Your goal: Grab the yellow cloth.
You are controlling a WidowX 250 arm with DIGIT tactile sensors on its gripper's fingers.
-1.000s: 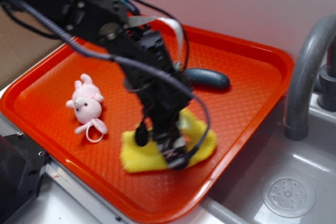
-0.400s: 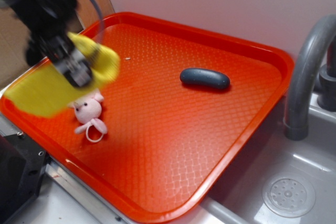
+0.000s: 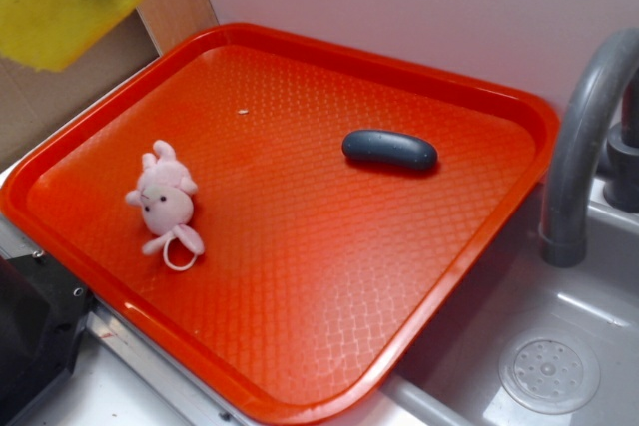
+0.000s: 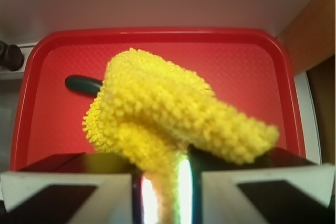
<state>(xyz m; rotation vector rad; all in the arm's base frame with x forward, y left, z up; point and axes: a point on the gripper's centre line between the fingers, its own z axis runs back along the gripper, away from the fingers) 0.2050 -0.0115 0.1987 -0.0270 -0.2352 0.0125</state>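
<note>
Lifted higher, gripper (image 4: 164, 192) clenching one yellow cloth (image 4: 168, 124), one pink plush toy (image 3: 165, 202) on tray (image 3: 300, 346)

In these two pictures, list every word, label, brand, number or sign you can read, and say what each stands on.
None can be read.
The red tray, the yellow cloth, the pink plush toy and the dark oval object show no print.
The gripper, shut on the cloth, bears no label.
The faucet and the sink drain carry no markings that show.

Plush toy (image 3: 165, 203) on tray (image 3: 300, 346), left of, probably apart from, oblong object (image 3: 389, 150).
</note>
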